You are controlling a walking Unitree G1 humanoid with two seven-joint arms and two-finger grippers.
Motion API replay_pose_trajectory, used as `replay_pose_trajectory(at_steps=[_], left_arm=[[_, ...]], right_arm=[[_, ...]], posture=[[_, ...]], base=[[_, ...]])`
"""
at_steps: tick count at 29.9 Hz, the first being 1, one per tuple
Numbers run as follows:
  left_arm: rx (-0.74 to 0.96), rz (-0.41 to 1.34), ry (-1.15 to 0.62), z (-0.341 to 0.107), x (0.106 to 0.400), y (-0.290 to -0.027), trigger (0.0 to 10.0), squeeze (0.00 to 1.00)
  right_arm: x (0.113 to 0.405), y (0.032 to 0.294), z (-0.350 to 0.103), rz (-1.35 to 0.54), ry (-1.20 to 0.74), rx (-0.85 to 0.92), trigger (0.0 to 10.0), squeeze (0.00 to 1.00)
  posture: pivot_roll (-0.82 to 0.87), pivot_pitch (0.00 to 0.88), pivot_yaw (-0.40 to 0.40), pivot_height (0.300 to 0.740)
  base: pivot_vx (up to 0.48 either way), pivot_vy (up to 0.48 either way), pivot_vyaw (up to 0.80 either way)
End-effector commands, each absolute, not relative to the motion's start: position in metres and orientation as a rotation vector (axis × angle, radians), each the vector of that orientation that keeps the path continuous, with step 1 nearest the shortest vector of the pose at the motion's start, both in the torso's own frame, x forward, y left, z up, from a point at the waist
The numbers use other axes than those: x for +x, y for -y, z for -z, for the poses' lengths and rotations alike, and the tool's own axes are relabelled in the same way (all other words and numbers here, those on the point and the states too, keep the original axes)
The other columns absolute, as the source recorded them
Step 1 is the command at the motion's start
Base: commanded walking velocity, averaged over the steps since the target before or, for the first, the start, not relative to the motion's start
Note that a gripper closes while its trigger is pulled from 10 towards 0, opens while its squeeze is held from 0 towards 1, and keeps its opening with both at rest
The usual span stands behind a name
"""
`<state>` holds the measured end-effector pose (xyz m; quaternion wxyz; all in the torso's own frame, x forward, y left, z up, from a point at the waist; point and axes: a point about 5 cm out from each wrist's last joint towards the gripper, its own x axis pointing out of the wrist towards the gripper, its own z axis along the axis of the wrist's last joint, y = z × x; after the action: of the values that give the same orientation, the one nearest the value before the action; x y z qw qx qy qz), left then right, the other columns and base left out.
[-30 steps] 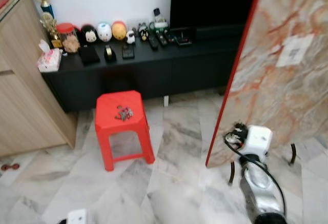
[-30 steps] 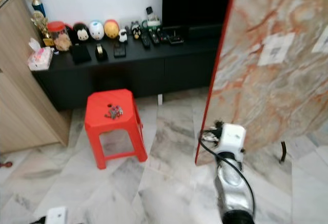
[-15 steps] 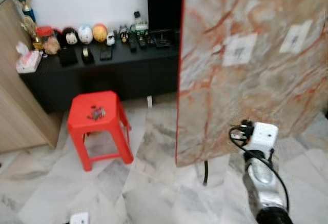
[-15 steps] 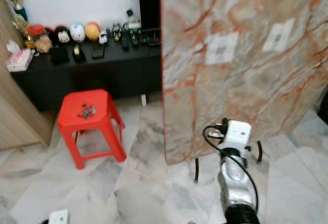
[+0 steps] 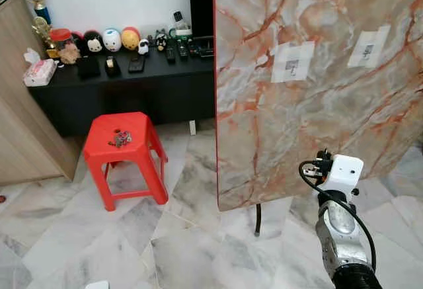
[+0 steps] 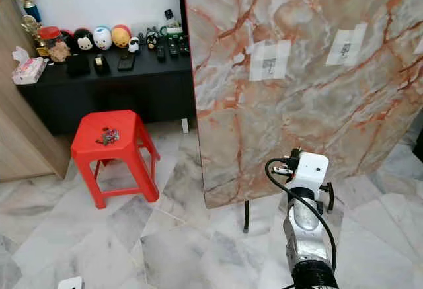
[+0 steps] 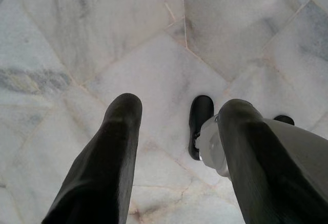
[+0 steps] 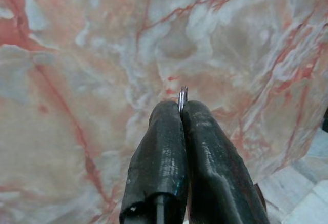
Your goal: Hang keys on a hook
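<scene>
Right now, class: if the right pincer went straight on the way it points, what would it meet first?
Probably the marble-patterned panel: the right pincer points squarely at it, though the gap is unclear.

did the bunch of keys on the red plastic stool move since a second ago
No. The bunch of keys lies on the same part of the red plastic stool top, by its centre hole; the camera swung, shifting the whole picture.

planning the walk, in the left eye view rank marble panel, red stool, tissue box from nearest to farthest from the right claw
1. Marble panel: upright, right in front of the right claw.
2. Red stool: on the floor, off to the left, keys on its seat.
3. Tissue box: far left end of the black cabinet, by the wall.
</scene>
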<state>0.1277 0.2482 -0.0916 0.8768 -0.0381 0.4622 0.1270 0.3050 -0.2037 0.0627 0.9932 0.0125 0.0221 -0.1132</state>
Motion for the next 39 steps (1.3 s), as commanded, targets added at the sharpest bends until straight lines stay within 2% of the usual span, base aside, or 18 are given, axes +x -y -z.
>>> replay_pose_trajectory(at_steps=[1, 12, 27, 39], left_arm=[[-0.086, -0.276, -0.971, 0.093, 0.123, -0.248, 10.0, 0.00], [-0.084, -0.257, -0.982, 0.097, 0.118, -0.239, 10.0, 0.00], [-0.085, -0.270, -0.978, 0.093, 0.125, -0.247, 10.0, 0.00], [-0.068, -0.243, -0.998, 0.097, 0.121, -0.238, 10.0, 0.00]], right_arm=[[0.307, 0.199, -0.063, 0.197, -0.052, 0.025, 10.0, 0.00], [0.305, 0.197, -0.061, 0.182, -0.056, 0.021, 10.0, 0.00], [0.305, 0.187, -0.059, 0.135, -0.069, 0.026, 10.0, 0.00], [0.302, 0.176, -0.056, 0.120, -0.067, 0.042, 10.0, 0.00]], posture=[[-0.09, 0.000, -0.019, 0.740], [-0.10, 0.000, -0.023, 0.740], [-0.10, 0.000, -0.034, 0.740], [-0.10, 0.000, -0.025, 0.740]], base=[[0.000, 0.000, 0.00], [0.000, 0.000, 0.00], [0.311, 0.000, 0.00], [0.288, 0.000, 0.00]])
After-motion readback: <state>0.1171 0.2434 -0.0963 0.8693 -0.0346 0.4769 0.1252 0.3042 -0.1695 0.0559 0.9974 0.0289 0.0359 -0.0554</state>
